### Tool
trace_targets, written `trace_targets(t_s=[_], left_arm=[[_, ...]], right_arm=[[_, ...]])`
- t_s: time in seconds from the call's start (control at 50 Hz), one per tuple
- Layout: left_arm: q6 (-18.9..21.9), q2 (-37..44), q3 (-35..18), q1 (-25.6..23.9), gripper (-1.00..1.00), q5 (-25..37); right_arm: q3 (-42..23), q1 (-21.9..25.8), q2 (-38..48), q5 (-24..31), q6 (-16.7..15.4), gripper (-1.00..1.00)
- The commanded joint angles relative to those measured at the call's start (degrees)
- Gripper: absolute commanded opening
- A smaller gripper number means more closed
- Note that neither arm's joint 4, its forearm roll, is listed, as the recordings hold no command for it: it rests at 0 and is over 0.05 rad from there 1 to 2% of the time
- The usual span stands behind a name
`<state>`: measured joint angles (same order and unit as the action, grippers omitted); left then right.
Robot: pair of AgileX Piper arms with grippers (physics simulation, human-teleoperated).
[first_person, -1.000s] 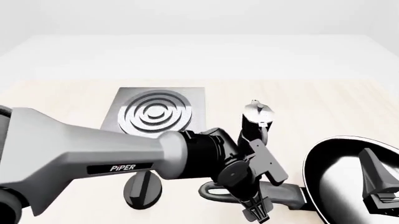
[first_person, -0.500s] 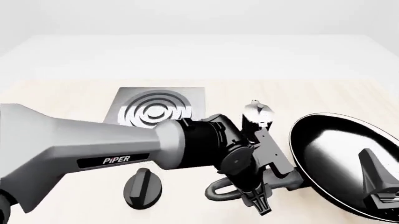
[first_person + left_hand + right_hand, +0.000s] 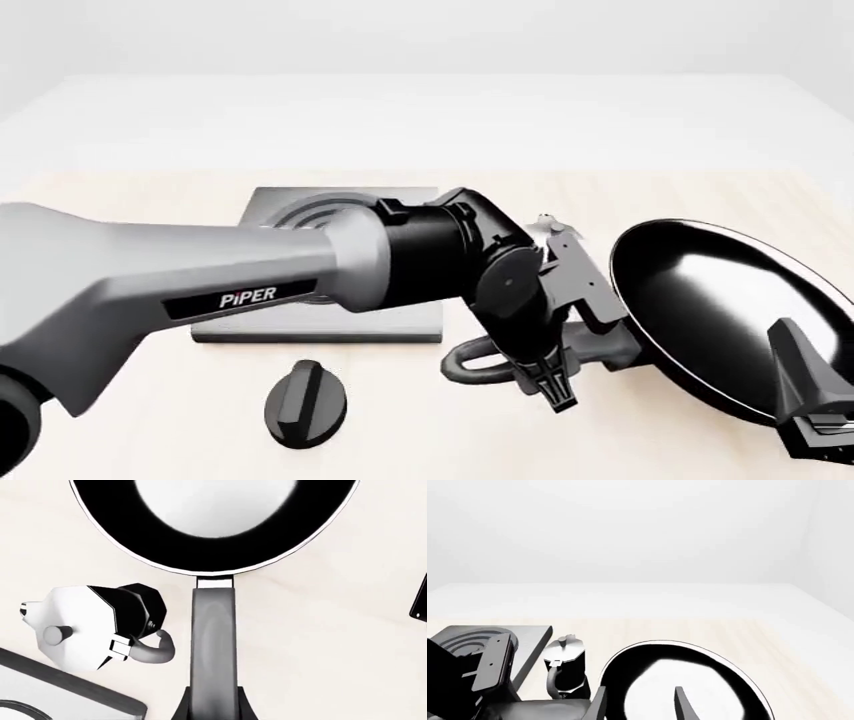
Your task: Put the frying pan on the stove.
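One frying pan [image 3: 721, 300], apparently in left hand [image 3: 554, 385]; one stove [image 3: 274, 215].

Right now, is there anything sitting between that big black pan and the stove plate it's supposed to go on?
Yes. The small moka pot stands beside the frying pan, between it and the stove. The left gripper grips the pan's handle, so the pan would likely have to go over or around the pot.
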<state>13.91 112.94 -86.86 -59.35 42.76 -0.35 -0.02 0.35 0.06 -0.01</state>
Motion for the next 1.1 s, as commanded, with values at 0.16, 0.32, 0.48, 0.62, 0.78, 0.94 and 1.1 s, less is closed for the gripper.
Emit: trace_targets(t_s=[0.16, 0.32, 0.48, 0.62, 0.78, 0.94, 1.1], left_arm=[[4.05, -1.86, -4.96, 0.26, -1.0, 2.66], [6.23, -0.99, -7.64, 1.4, -1.0, 4.41], [8.31, -1.28, -9.8, 1.95, -1.0, 5.85], [9.24, -1.76, -11.69, 2.27, -1.0, 6.83], [10.69, -1.78, -13.48, 3.39, -1.0, 7.19], [12.47, -2.18, -14.41, 4.79, -1.0, 6.91], [14.11, -2.59, -15.95, 6.43, -1.0, 6.7]], right_arm=[[0.0, 0.0, 0.0, 0.0, 0.0, 1.0], [0.0, -0.01, -0.01, 0.0, 0.0, 1.0], [0.0, -0.01, 0.0, 0.0, 0.0, 1.0], [0.0, 0.0, 0.01, 0.0, 0.0, 1.0], [0.0, 0.0, 0.0, 0.0, 0.0, 1.0], [0.0, 0.0, 0.0, 0.0, -0.01, 1.0], [0.0, 0.0, 0.0, 0.0, 0.01, 1.0]])
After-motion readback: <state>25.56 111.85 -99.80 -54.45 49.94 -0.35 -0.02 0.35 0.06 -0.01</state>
